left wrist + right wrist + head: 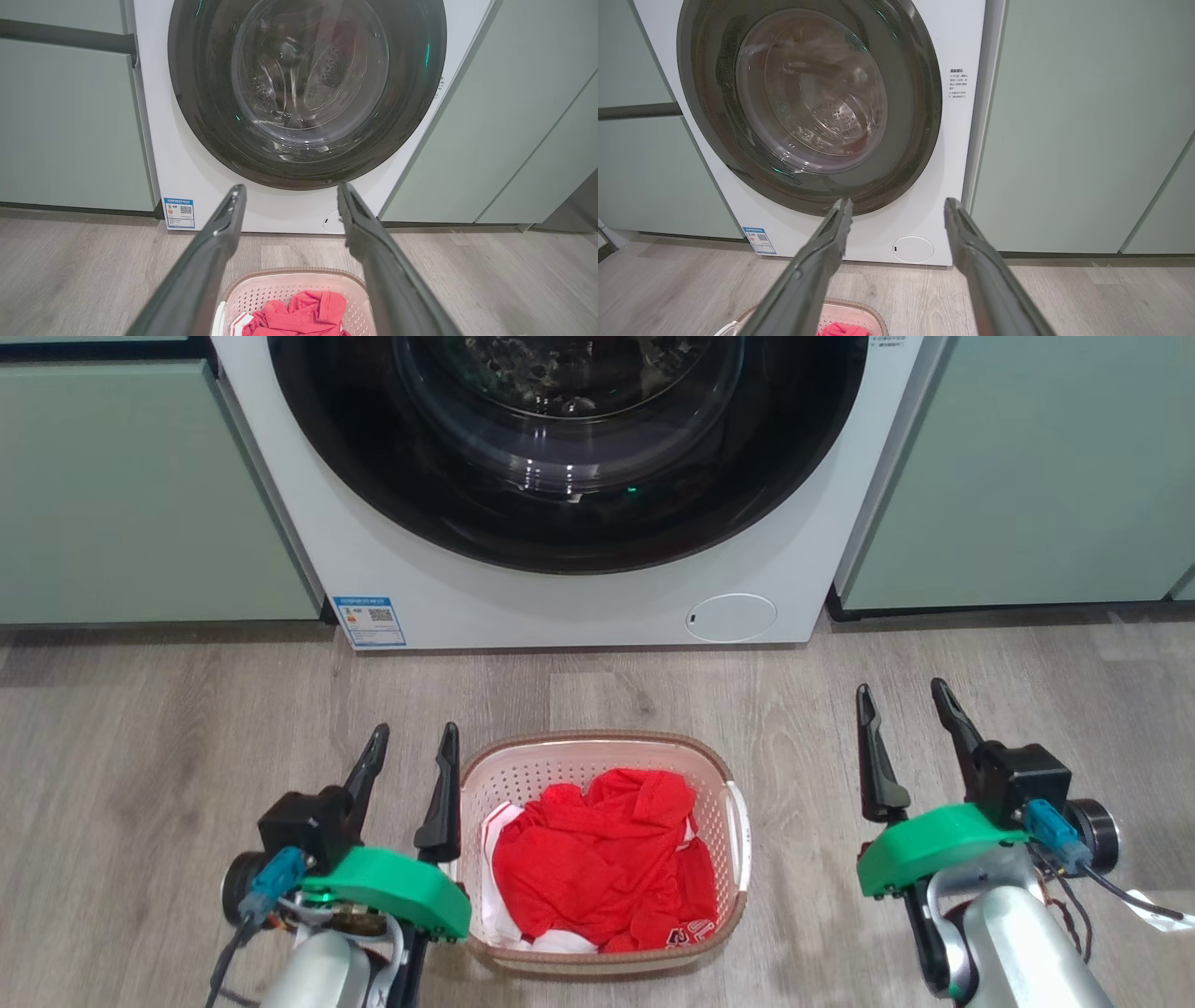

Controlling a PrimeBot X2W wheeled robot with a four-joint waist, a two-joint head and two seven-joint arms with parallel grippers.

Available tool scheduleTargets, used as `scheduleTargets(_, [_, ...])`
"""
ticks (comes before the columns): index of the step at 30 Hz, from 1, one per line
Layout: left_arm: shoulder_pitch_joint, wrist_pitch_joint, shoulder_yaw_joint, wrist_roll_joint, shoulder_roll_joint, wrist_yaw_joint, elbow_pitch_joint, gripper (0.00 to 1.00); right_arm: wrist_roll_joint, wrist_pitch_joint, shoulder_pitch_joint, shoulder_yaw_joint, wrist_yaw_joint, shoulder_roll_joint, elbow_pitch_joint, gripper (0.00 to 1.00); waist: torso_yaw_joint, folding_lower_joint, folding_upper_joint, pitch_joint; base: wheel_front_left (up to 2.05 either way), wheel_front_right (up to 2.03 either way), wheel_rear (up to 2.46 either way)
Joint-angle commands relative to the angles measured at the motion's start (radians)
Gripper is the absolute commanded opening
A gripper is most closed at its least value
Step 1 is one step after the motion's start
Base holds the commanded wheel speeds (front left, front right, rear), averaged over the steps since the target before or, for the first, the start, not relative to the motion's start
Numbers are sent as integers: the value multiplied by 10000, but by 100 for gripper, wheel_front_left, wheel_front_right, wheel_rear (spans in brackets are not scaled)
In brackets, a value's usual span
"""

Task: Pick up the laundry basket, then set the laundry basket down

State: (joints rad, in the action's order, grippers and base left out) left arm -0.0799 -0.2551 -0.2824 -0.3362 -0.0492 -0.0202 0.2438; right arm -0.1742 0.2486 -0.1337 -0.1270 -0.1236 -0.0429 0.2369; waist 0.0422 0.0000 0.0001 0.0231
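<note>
Status: basket (597, 739) on floor (168, 709), unheld | left gripper (415, 728) open, empty, beside its left rim | right gripper (900, 686) open, empty, well apart | pickup judged pending

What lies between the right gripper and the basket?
Bare floor, in the head view; the right gripper stands apart from the basket.

The laundry basket (579, 740) sits upright on the grey wood-look floor (140, 728), at 6 o'clock in the head view. The washing machine (579, 607) is at its 12 o'clock, with a strip of bare floor between them. The basket is a rounded-rectangular pale pink tub with perforated walls, a brown woven-look rim and a white handle on its 3 o'clock side. Crumpled red and white cloth (597, 859) fills most of it.
</note>
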Motion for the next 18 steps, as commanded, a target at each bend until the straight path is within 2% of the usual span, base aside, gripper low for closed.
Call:
scheduleTargets(1, [-499,-67,289,-32,-11,49,-299,100,20,131,-282,-183,-71,-74,-369,100,3,0,-1,-2,0,0,0])
scheduleTargets(12, [-561,-67,279,-95,-11,120,-339,100,28,132,-327,-138,-71,-74,-396,100,-1,0,-1,101,0,0,0])
scheduleTargets(18, [-767,-67,265,-198,-11,146,-253,100,105,132,-491,-36,-71,-74,-336,100,-7,0,-1,591,0,0,0])
